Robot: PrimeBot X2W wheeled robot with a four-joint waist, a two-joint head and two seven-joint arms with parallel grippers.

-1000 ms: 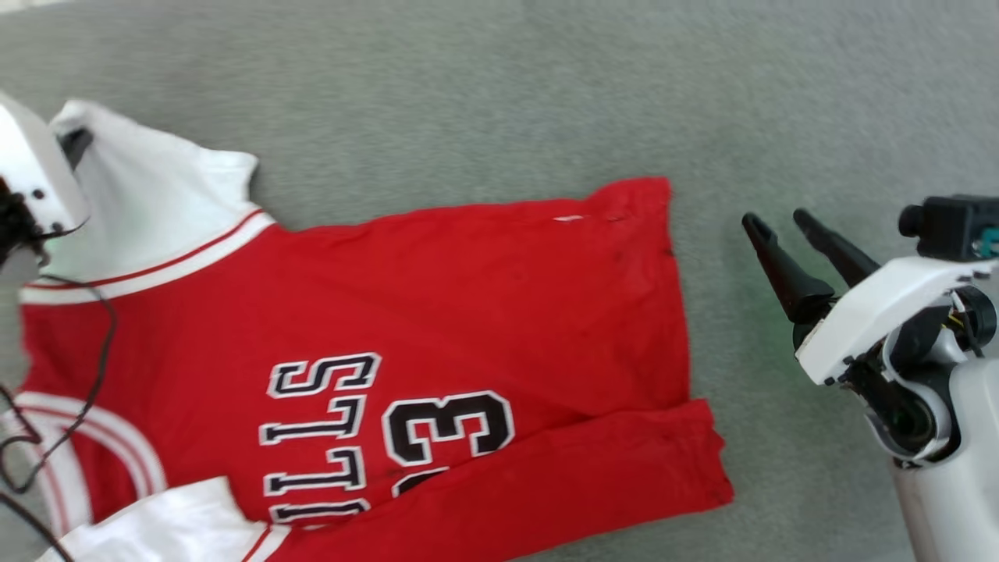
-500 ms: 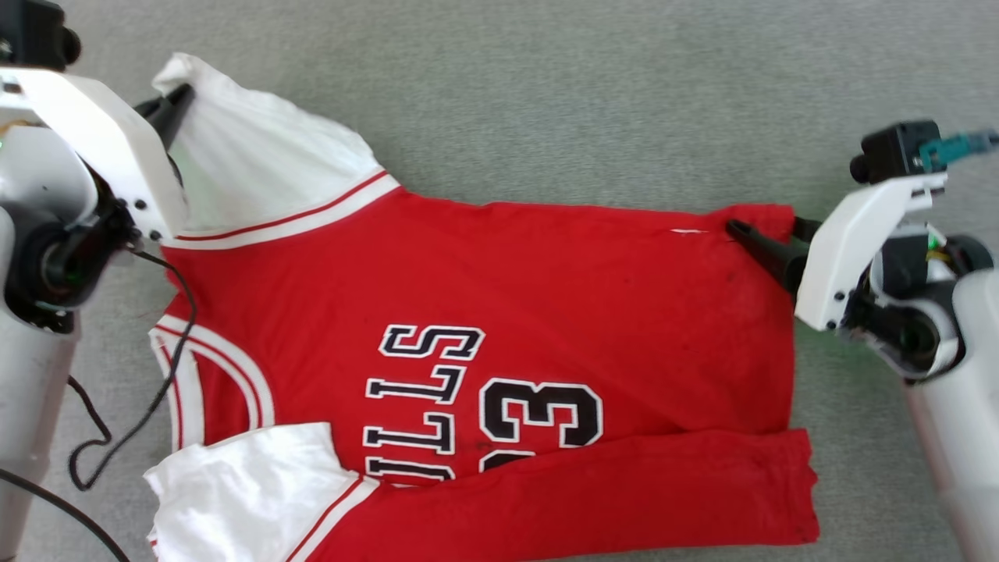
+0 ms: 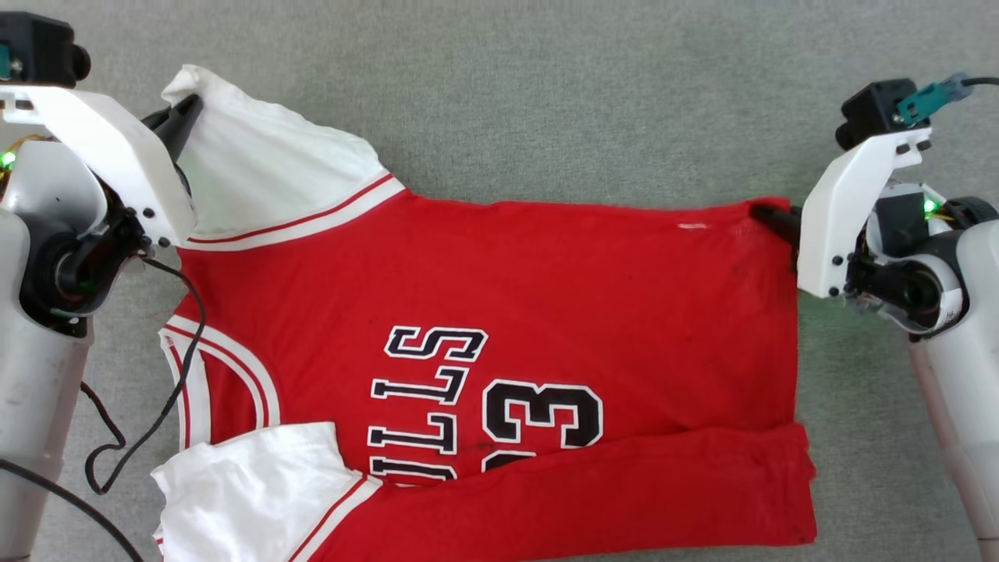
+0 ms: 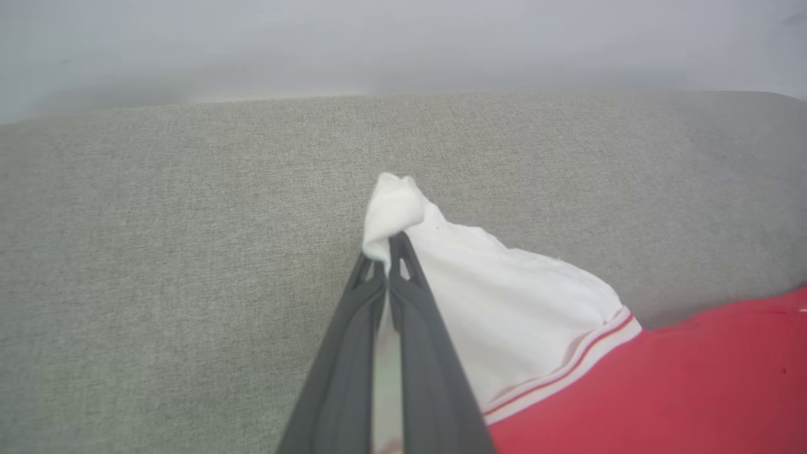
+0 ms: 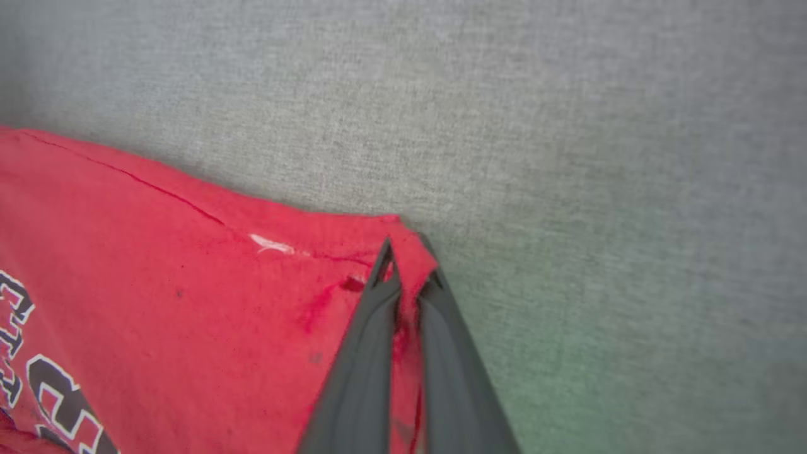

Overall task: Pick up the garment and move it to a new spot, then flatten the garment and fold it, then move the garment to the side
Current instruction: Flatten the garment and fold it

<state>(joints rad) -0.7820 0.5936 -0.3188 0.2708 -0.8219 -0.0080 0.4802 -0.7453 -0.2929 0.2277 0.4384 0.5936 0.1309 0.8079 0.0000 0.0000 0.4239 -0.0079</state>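
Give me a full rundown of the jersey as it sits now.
The garment is a thin red jersey with white sleeves, red-white striped trim and black, white-outlined lettering. It lies mostly flat on the gray fabric surface, its near edge folded over. The left gripper is shut on the far sleeve's tip, the right gripper on the far hem corner.

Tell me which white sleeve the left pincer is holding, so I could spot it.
On the grey cloth surface lies a red shirt with black lettering. Follow its far edge toward the robot's left to a white sleeve with red-striped trim. Unlike the other white sleeve, lying loose at the near edge, its tip is pinched in the shut left pincer.
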